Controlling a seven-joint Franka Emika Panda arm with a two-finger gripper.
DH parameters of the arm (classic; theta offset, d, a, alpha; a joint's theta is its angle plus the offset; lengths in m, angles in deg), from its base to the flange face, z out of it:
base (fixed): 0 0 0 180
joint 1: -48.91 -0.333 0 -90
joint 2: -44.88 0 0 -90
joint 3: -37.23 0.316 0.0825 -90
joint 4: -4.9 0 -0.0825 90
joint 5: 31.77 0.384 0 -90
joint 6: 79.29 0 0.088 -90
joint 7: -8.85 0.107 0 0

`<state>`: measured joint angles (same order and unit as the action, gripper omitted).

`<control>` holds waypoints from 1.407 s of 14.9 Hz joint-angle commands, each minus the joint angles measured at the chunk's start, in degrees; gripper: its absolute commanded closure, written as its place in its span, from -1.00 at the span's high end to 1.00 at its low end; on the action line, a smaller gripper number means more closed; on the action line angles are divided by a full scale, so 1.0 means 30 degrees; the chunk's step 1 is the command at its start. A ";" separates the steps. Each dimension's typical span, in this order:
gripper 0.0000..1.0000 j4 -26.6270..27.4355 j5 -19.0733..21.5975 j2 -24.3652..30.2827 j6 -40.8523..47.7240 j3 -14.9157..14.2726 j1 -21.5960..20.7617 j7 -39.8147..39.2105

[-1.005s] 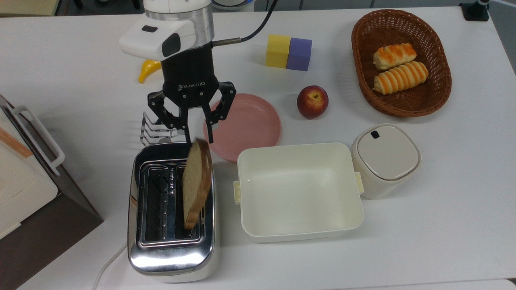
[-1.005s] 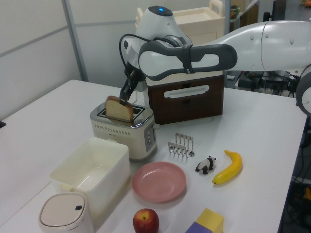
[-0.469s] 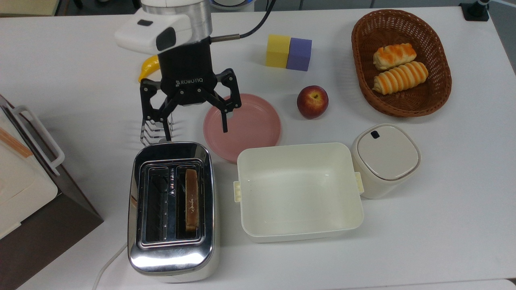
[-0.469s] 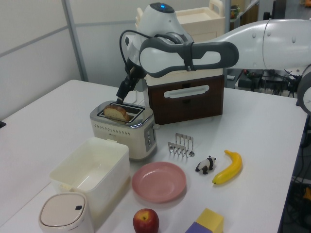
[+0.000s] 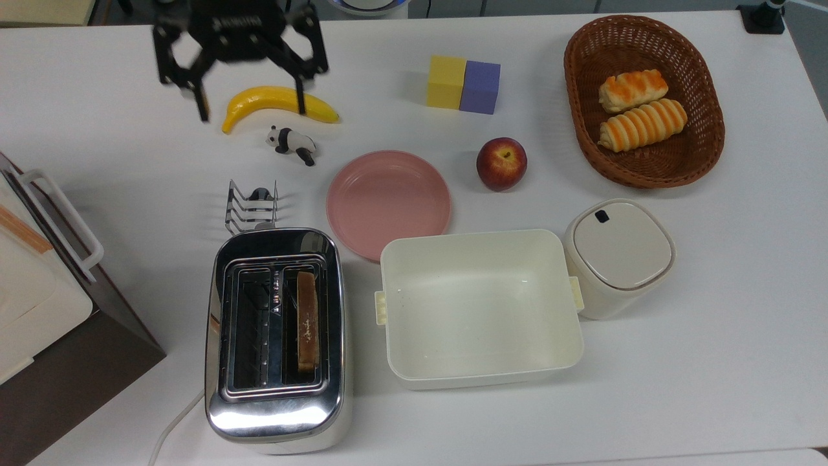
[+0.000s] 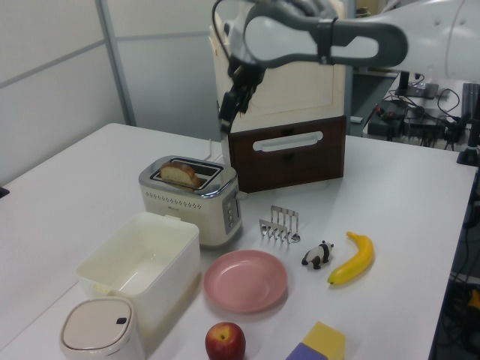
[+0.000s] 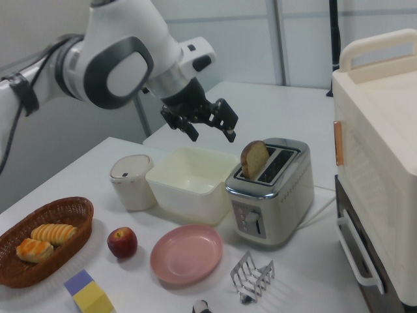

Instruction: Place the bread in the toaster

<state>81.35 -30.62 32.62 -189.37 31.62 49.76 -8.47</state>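
The bread (image 5: 307, 321) stands on edge in the toaster (image 5: 277, 343), in the slot on the top view's right, its rounded brown-crusted top poking above the rim in the right view (image 7: 255, 159); the slot beside it is dark and bare. The toaster is a rounded chrome box with a mirror-bright top and a cream front panel, sitting near the bench's (image 5: 711, 362) front edge in the top view, a white cord (image 5: 171, 430) trailing off its corner.

Just to the top view's right, with a narrow gap between, sits a smooth cream rectangular tub (image 5: 480, 307), and touching its far end a squat lidded canister (image 5: 618, 255). Behind the toaster a small wire toast rack (image 5: 251, 206) stands close, and a matte pink plate (image 5: 388, 202) lies near the tub's back rim. A brown cabinet (image 5: 58, 330) fills the top view's left edge.

The jaws (image 5: 249, 107) hang spread wide and hold nothing, high above the bench's back part, well apart from the toaster, over a yellow banana (image 5: 279, 105). A panda figurine (image 5: 292, 142) lies just in front of the banana. An apple (image 5: 501, 163), two foam blocks (image 5: 463, 84) and a woven wicker basket (image 5: 582, 123) with two striped rolls (image 5: 640, 110) stand further right, with broad white bench between them.
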 commanded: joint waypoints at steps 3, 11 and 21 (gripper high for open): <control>1.00 0.0564 -0.2057 0.1007 0.3113 0.0025 -0.0195 -0.0087; 1.00 0.0155 -0.0794 0.1859 0.7336 -0.0094 0.0040 -0.0146; 1.00 0.0153 0.1783 0.1772 0.7281 0.0461 0.0011 0.1456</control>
<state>81.32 -27.84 37.36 -168.04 32.46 50.10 -8.20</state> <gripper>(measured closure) 0.000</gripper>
